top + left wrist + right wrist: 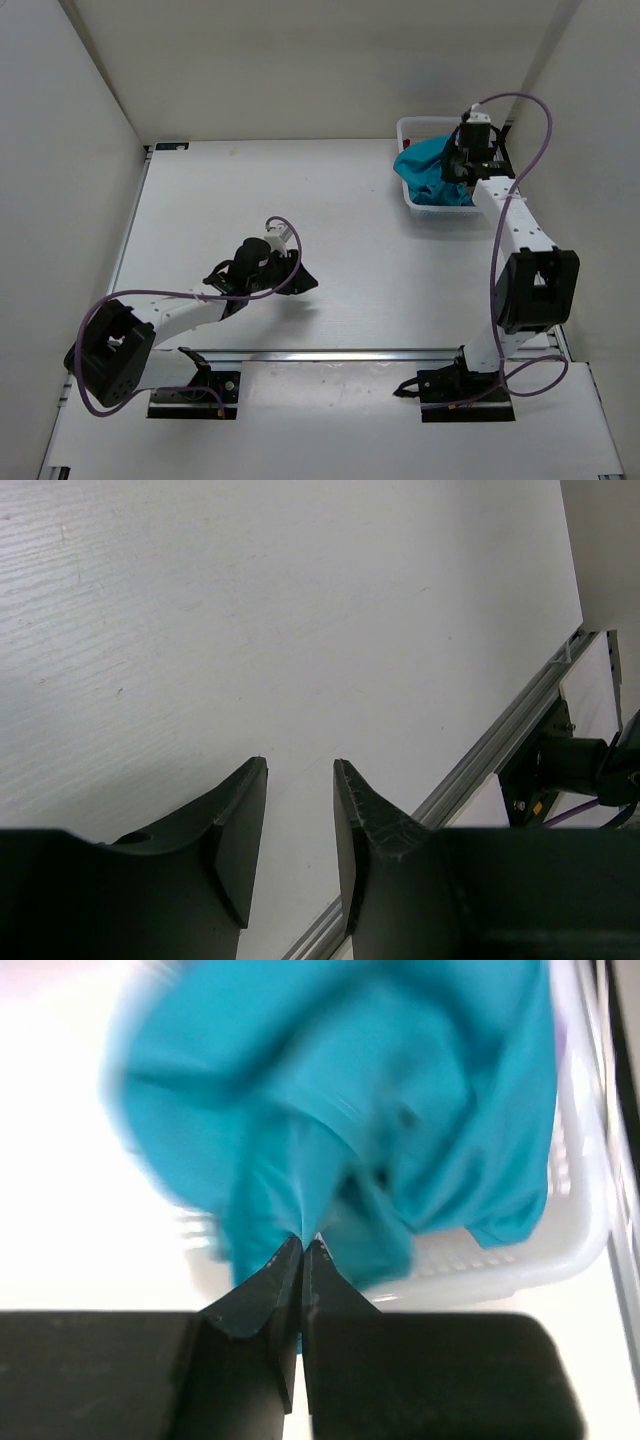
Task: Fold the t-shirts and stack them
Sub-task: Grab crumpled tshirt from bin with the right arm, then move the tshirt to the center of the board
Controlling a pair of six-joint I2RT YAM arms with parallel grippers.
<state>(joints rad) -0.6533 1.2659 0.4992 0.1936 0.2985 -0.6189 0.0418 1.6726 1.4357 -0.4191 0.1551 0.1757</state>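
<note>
White walls close round our pale table (300, 200). At its far right corner the teal t-shirt (425, 175) bulges from the white basket (438, 210), and we have the right gripper (302, 1245) pinched tight on its cloth. Our left gripper (300, 763), half open and empty, hovers toward the near edge.

There are two robot arms, the left arm (170, 312) and the right arm (512, 215), each trailing one purple cable (545, 120), so two cables. One white basket (408, 128) sits on the one table (350, 220). Only one teal shirt (425, 172) shows fully, plus one small red patch (432, 128) in the basket.
</note>
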